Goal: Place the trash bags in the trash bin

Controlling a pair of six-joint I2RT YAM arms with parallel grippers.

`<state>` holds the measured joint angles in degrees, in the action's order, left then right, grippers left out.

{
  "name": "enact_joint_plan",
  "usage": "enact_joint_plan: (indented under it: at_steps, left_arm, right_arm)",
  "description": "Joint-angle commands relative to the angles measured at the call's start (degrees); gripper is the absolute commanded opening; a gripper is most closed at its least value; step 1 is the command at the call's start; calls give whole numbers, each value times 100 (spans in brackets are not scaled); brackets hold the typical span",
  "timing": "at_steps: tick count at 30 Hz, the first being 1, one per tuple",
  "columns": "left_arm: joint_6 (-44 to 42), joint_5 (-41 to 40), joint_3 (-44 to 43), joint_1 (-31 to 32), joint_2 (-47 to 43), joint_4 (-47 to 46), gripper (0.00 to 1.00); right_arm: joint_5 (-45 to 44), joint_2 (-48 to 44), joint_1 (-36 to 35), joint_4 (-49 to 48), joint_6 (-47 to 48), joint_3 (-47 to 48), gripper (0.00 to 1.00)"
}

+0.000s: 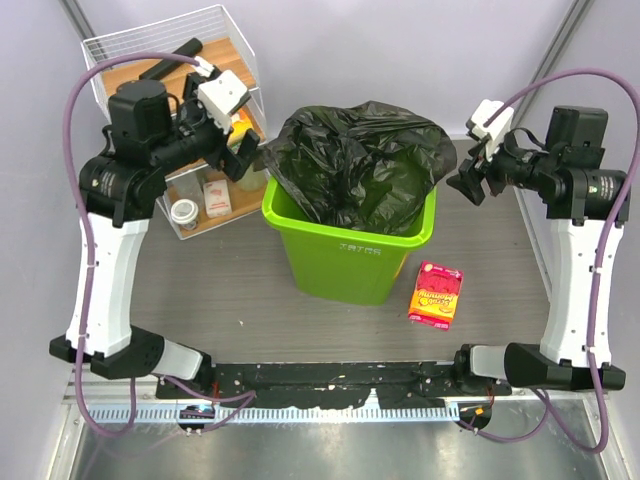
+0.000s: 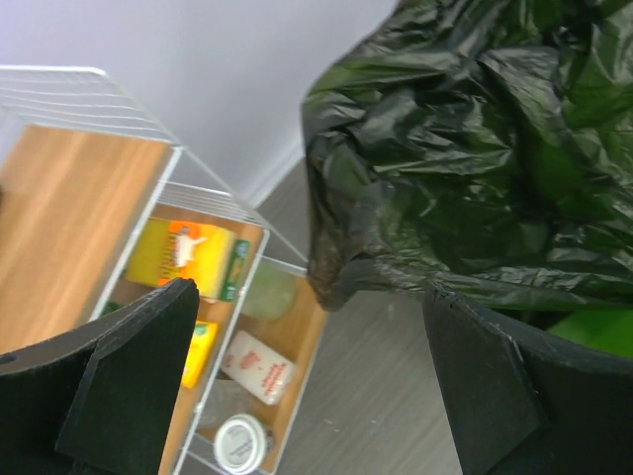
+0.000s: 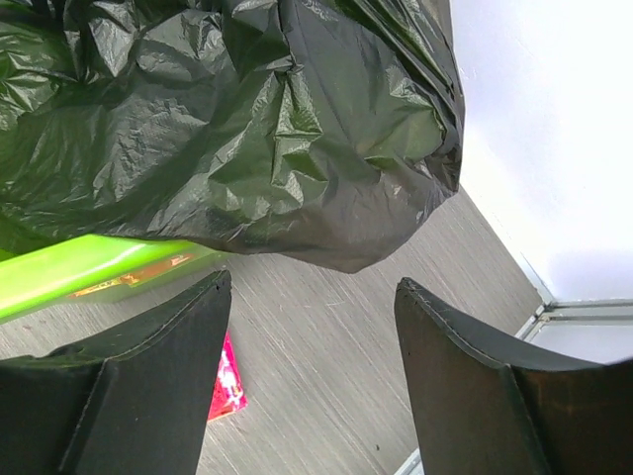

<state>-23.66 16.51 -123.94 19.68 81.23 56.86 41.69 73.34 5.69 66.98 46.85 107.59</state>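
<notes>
We saw one trash bag [image 1: 355,160], glossy black and heavily crinkled, sitting inside the one lime-green trash bin [image 1: 340,258] on the desk [image 1: 240,295]. Its open mouth billowed over the rim on the left, back and right. One red snack packet [image 1: 436,294] lay near the bin. The left jaws were spread wide and empty beside the bag. The right jaws were also spread and empty.

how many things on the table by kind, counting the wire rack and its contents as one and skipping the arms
black trash bag: 1
green bin: 1
red snack packet: 1
wire rack: 1
total: 4
</notes>
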Motion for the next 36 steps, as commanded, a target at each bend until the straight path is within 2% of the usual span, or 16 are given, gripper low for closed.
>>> enact_joint_plan:
  at_steps: [1,10,15,18,22,27,31,32,36]
  left_arm:
    - [563,712,203,-26,226,10,100]
    - [1004,1038,370,-8,587,-280,99]
    - [1021,1100,599,-17,622,-377,90]
    - [1004,1178,652,-26,648,-360,75]
    - [995,1319,625,-26,640,-298,52]
    - [977,1337,704,-26,473,-281,22]
    - [951,1311,748,-26,359,-211,4]
    - [934,1311,731,-26,341,-158,0]
    - [881,1302,722,-26,209,18,0]
  right_arm:
    - [-12,154,-156,-18,368,245,72]
    - [-205,488,-437,210,606,429,66]
    - [-302,479,-517,149,632,359,49]
    - [-328,479,-543,149,615,385,40]
    - [-381,453,-543,157,606,403,23]
    - [-443,374,-543,201,589,333,12]
    - [-434,286,-543,193,501,271,6]
    - [-425,243,-543,193,492,262,4]
    - [-373,93,-534,272,465,245,1]
